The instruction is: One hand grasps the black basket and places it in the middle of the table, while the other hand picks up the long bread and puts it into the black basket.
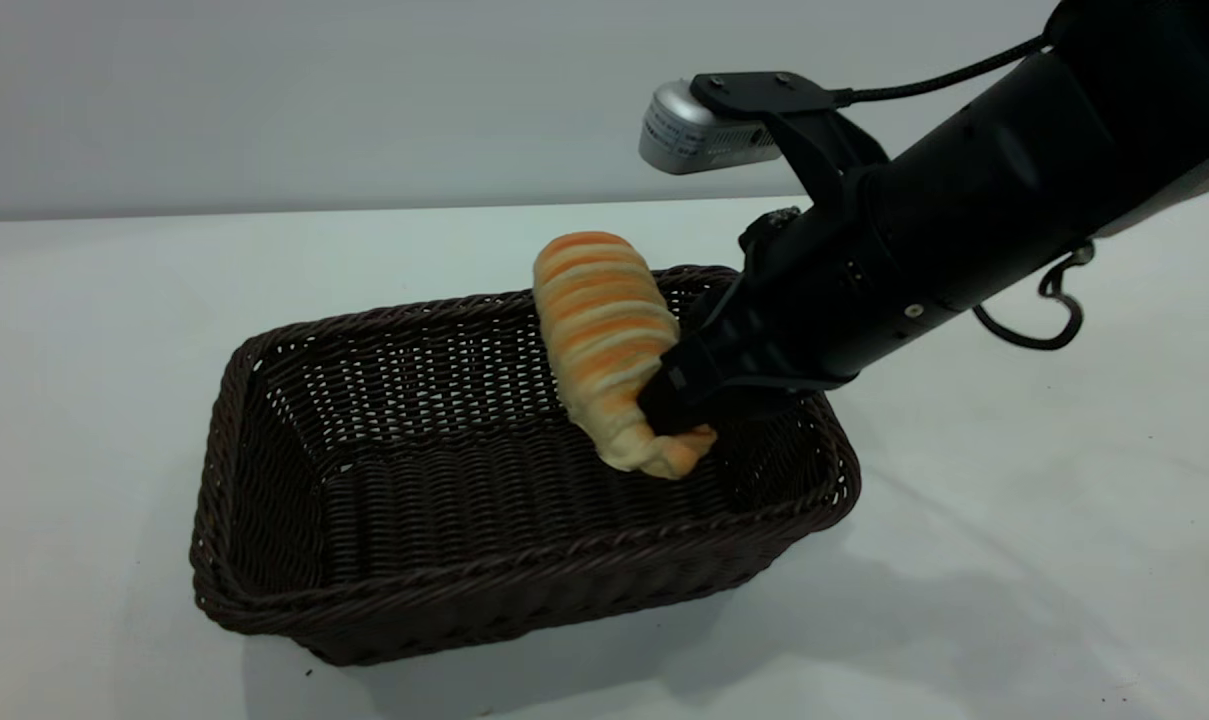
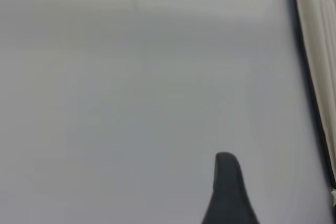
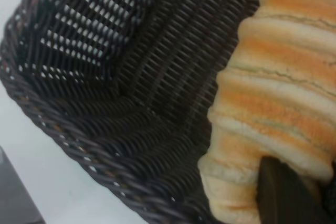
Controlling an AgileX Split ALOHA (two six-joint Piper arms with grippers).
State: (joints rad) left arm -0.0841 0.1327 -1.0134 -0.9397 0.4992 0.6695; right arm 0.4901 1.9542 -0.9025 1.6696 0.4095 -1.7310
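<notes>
Right hand (image 1: 679,400) enters from the upper right of the exterior frame and is clamped on the lower end of the long bread (image 1: 604,340). One dark finger (image 3: 281,195) presses into the loaf near its tip, seen at lower right of the right wrist view.

Loaf is held steeply tilted, upper end toward the frame's top, lower end down inside the black basket (image 1: 264,590). Grip near one end probably explains the tilt: the free end stands up while the held end goes in first. Lower tip looks at or just above the woven floor; contact cannot be confirmed.

Basket sits on the white counter (image 1: 84,330), roughly centre frame, long side facing the camera, so its placing appears done. Bread is over the right half of the basket, just beside the right wall, because the arm reaches in from that side.

Judgement: bread step is at the release stage. Letting go now would likely let the loaf topple flat, along the right wall of the basket.

Left hand (image 2: 227,192): only a single dark tip in the left wrist view, against blank surface, away from the work. Cannot tell its opening.
</notes>
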